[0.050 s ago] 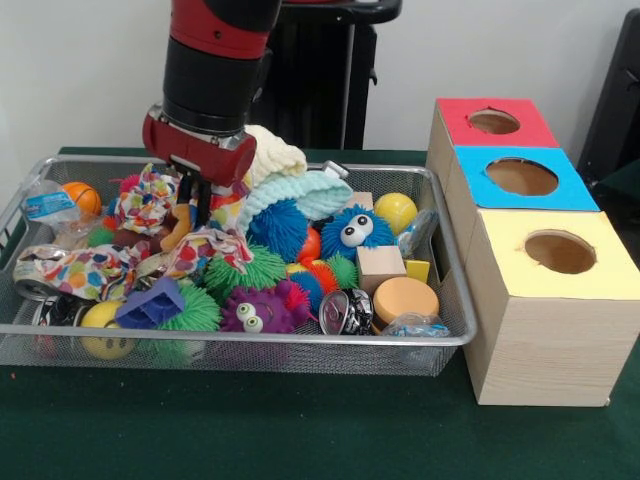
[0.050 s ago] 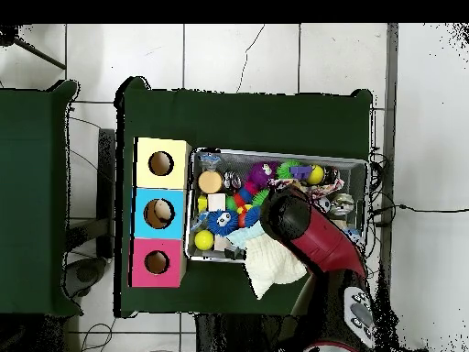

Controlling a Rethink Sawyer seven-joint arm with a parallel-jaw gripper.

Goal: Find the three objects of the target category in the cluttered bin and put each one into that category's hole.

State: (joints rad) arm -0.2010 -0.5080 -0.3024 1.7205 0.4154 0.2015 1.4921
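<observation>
A wire bin [image 1: 455,338] holds a heap of mixed objects. Among them are spiky balls: a blue one with eyes [image 1: 350,232], a purple one with eyes [image 1: 252,310] and a green one [image 1: 248,270]. A yellow ball [image 1: 396,211], a wooden cube [image 1: 380,267], an orange disc [image 1: 405,298] and a crushed can [image 1: 346,311] lie toward the right. My gripper [image 1: 195,205] is lowered into the left part of the heap, beside a dotted cloth [image 1: 150,195]. The clutter hides its tips. In the overhead view the arm [image 2: 293,220] covers the gripper.
Three boxes stand in a row right of the bin, with a red-topped hole [image 1: 494,121], a blue-topped hole [image 1: 521,177] and a yellow-topped hole [image 1: 560,252]. A cream towel [image 1: 275,155] hangs over the bin's back rim. An orange ball [image 1: 82,197] sits at far left.
</observation>
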